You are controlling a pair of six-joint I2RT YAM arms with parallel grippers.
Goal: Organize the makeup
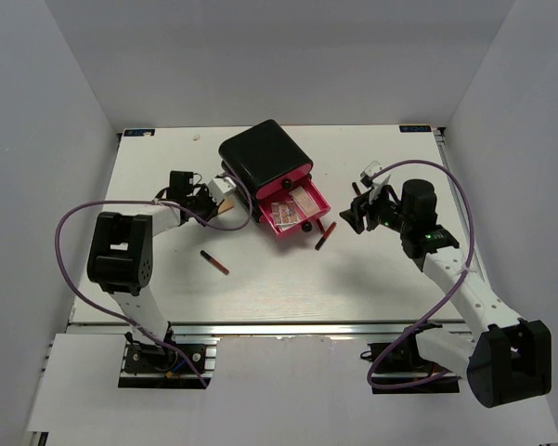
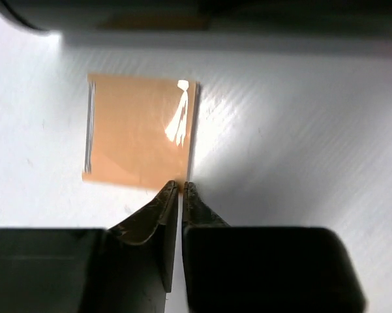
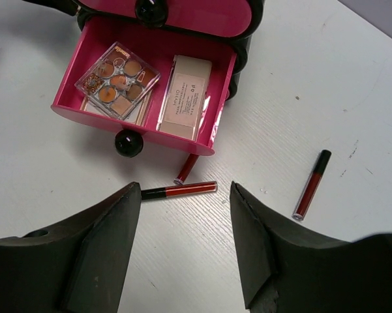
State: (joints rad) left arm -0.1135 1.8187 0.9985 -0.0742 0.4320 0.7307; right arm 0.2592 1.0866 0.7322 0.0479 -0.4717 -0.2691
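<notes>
A flat tan packet (image 2: 140,130) lies on the white table beside the black box. My left gripper (image 2: 180,186) is shut, its tips at the packet's near right corner; I cannot tell if they pinch it. In the top view the left gripper (image 1: 225,190) is at the box's left side. My right gripper (image 3: 182,222) is open and empty, above a black-and-red lipstick (image 3: 179,190) lying in front of the open pink drawer (image 3: 150,134). A second lipstick (image 3: 187,168) lies partly under the drawer, and a third (image 3: 312,184) lies to the right. Another lipstick (image 1: 214,262) lies left of centre.
The black box with pink drawers (image 1: 265,158) stands at the back centre. Its open drawer holds a clear eyeshadow palette (image 3: 117,79) and a beige box (image 3: 184,96). A black knob (image 3: 128,143) sticks out of the drawer front. Purple cables loop beside both arms.
</notes>
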